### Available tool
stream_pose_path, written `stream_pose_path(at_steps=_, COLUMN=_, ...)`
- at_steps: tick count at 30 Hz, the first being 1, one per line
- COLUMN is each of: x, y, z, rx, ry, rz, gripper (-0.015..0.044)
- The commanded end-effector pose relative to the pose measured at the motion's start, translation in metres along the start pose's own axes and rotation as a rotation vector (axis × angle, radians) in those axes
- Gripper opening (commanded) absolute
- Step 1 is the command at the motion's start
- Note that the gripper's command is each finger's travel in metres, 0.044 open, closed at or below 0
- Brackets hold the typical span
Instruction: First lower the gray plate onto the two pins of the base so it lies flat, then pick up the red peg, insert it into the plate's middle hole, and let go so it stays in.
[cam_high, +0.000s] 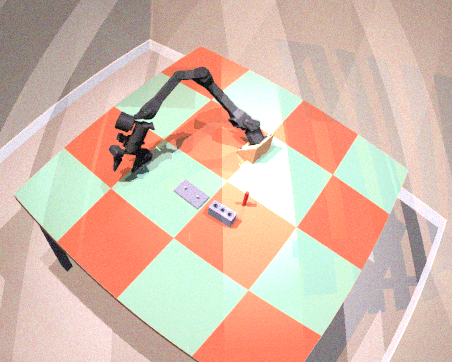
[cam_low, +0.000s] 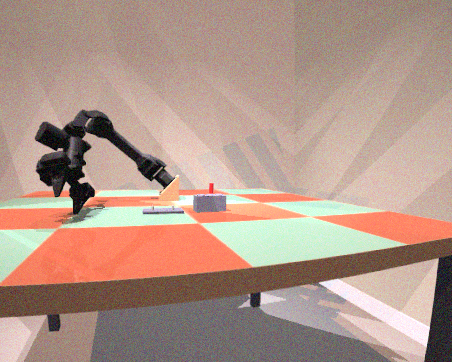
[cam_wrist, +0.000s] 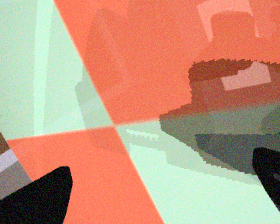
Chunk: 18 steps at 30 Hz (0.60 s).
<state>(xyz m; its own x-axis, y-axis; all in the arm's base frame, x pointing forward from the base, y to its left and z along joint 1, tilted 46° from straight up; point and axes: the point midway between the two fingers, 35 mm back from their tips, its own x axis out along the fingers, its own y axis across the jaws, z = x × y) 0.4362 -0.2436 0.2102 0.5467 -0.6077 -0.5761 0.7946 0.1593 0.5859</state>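
My gripper (cam_high: 125, 171) (cam_low: 67, 204) (cam_wrist: 163, 166): fingers spread, holding nothing | two-pin base (cam_high: 191, 194) (cam_low: 163, 211): thin, flat, plate not yet on | gray plate (cam_high: 221, 216) (cam_low: 210, 203): blocky, three-holed, just beside base | red peg (cam_high: 245, 199) (cam_low: 211, 188): slim, seemingly upright through the grain, beyond plate | both placements left
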Motion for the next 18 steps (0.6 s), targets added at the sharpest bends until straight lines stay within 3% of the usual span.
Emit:
stream_pose_path(at_steps=1, x=0.001, y=0.005, z=-0.047, rx=0.009, ry=0.067, rz=-0.05, gripper=0.044)
stream_pose_path(at_steps=11, x=-0.018, y=-0.012, z=-0.193, rx=-0.088, ry=0.229, rz=-0.25, gripper=0.044)
stream_pose_path(at_steps=18, x=-0.058, y=-0.054, z=-0.29, rx=-0.162, ry=0.229, rz=-0.474, gripper=0.044)
